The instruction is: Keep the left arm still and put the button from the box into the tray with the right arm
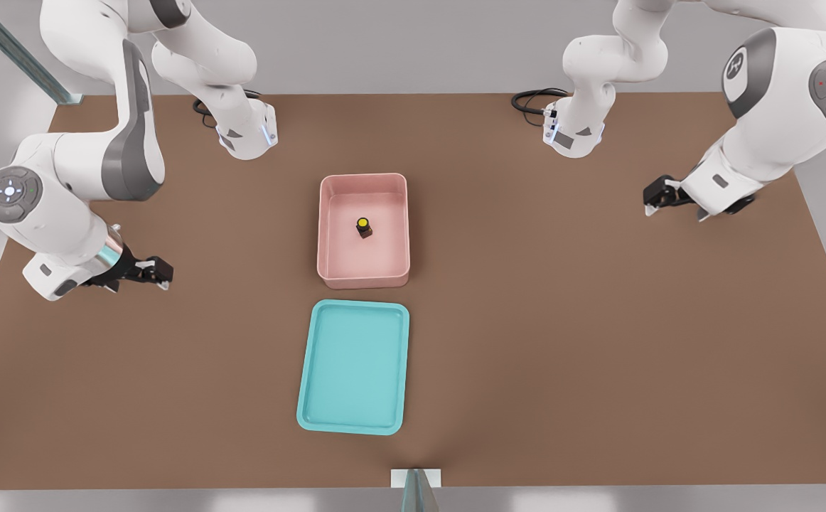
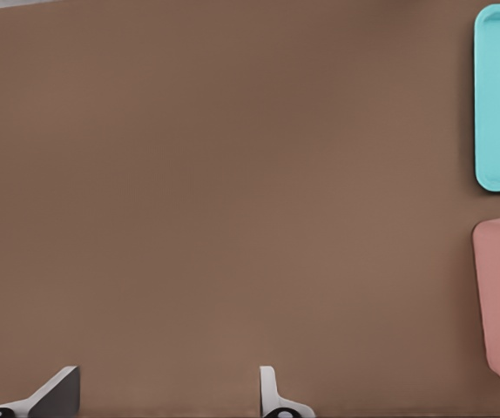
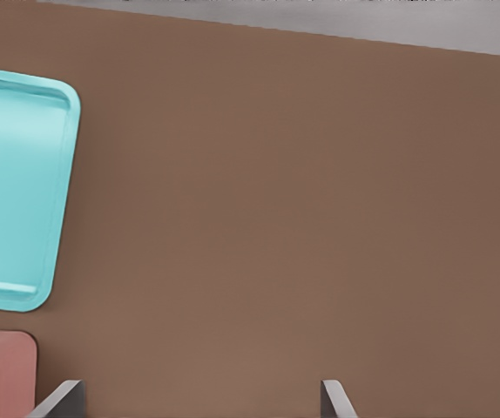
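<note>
1. The button (image 1: 362,226) sits upright inside the box (image 1: 323,227), near the middle of its floor and clear of all four walls. Yellow cap faces up. Not yet picked.
2. The tray (image 1: 354,305) lies just beyond the box's near short wall, on the side away from the arm bases, with a narrow strip of table (image 1: 598,355) between them. Nothing is in it.
3. The right arm (image 1: 65,206) stands off to the box's side, on the front view's left. Its gripper (image 1: 163,274) hangs high over bare table, well apart from the box and roughly level with the box's near end.
4. In the right wrist view the gripper (image 3: 198,405) shows both fingers (image 3: 58,402) spread wide with only table between them. It holds nothing. That view catches the tray (image 3: 15,192) and one corner of the box (image 3: 6,366), but not the button.
5. Progress, judged: none of the task is done. Still to do:
   - reach across to above the box
   - descend between its tall walls
   - close on the small dark block
   - lift clear of the rim
   - carry over to the tray
   - release
</note>
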